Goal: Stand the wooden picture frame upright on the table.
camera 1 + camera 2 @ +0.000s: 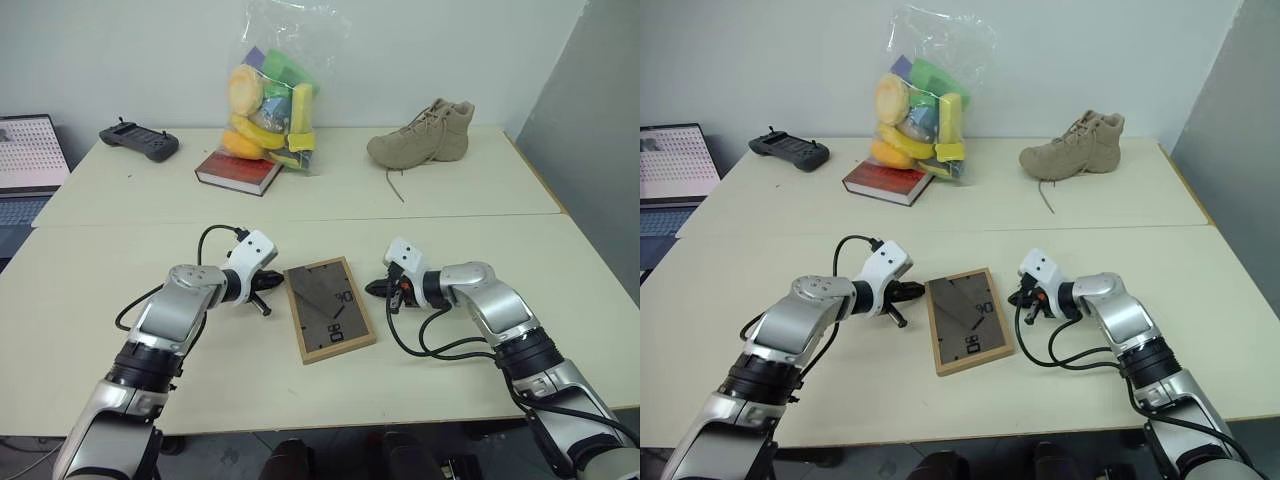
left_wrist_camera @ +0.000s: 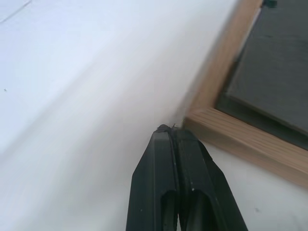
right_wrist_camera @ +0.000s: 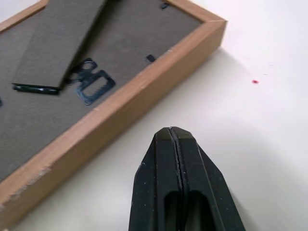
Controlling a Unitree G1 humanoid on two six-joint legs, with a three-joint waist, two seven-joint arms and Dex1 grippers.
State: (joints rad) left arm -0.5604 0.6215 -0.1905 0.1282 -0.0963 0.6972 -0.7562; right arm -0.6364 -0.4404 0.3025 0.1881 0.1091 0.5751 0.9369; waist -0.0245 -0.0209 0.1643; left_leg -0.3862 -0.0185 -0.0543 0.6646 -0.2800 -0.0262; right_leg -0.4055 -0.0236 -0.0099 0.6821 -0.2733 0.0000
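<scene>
Two grippers flank the wooden picture frame point(image 1: 328, 307), which I see lying flat on the table point(image 1: 120, 370) with its dark back panel facing up, so it is not yet standing. I take the frame as my landmark. My left gripper point(image 1: 264, 296) sits just beside the frame's left edge, its black fingers point(image 2: 178, 183) clenched together on nothing, the tips close to a corner of the light wood rim without clearly touching it. My right gripper point(image 1: 376, 288) sits just off the frame's right edge, pointing toward it, fingers point(image 3: 180, 192) likewise pressed tight and empty; from the right wrist view I can see a small metal sawtooth hanger point(image 3: 91, 85) and a folded stand flap point(image 3: 57, 45) on the back panel. Dark marks on the panel look like figures, but I cannot read them with any confidence.

Beyond the frame, past the seam point(image 1: 300, 220) between the two table sections, a red hardcover book point(image 1: 238, 171) lies a little to the left of it, with a clear plastic bag point(image 1: 270, 95) of yellow and green items resting against the book. Further left of the frame sits a black handheld controller point(image 1: 139, 142), and a laptop point(image 1: 28, 160) stands at the table's left edge. To the far right of the frame a tan boot point(image 1: 422, 135) lies with its lace trailing
</scene>
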